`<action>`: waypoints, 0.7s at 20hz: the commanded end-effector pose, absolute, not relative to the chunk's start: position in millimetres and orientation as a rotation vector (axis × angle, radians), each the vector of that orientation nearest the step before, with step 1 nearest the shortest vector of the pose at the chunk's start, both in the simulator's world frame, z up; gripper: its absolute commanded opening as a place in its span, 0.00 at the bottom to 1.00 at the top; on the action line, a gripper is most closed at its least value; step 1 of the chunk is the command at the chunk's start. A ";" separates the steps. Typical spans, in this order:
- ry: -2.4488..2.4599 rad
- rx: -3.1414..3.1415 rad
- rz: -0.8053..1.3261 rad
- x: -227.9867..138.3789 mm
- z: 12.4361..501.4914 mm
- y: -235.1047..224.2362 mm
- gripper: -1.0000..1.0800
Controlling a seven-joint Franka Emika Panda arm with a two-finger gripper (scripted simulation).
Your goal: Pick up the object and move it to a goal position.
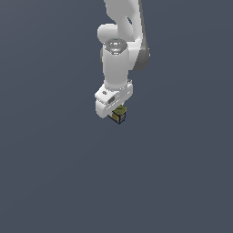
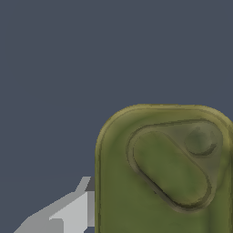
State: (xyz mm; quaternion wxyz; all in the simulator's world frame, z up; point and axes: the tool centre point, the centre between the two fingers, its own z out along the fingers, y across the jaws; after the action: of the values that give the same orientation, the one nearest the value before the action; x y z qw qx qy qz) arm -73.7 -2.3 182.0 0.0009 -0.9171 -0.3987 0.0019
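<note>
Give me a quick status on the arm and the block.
Pincer shut on the block, holding it in midair. Block's olive-green top fills the lower right of the wrist view, one finger beside it. Nothing else seen around it.

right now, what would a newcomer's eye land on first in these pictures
First the white arm, reaching down from the top of the exterior view against a flat grey-blue background. Next the small block tucked under the claw, its olive top and blue and yellow sides the only colour. In the wrist view that olive top looms large, with a grey finger beside it.
</note>
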 end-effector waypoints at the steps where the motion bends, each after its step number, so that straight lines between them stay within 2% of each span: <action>1: -1.252 -2.880 -0.001 -81.1 207.8 -17.9 0.00; 14: -1.252 -2.878 -0.003 -118.2 325.6 -95.8 0.00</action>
State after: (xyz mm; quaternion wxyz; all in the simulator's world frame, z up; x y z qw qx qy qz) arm -114.6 -87.9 311.9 0.0022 -0.9171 -0.3986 0.0002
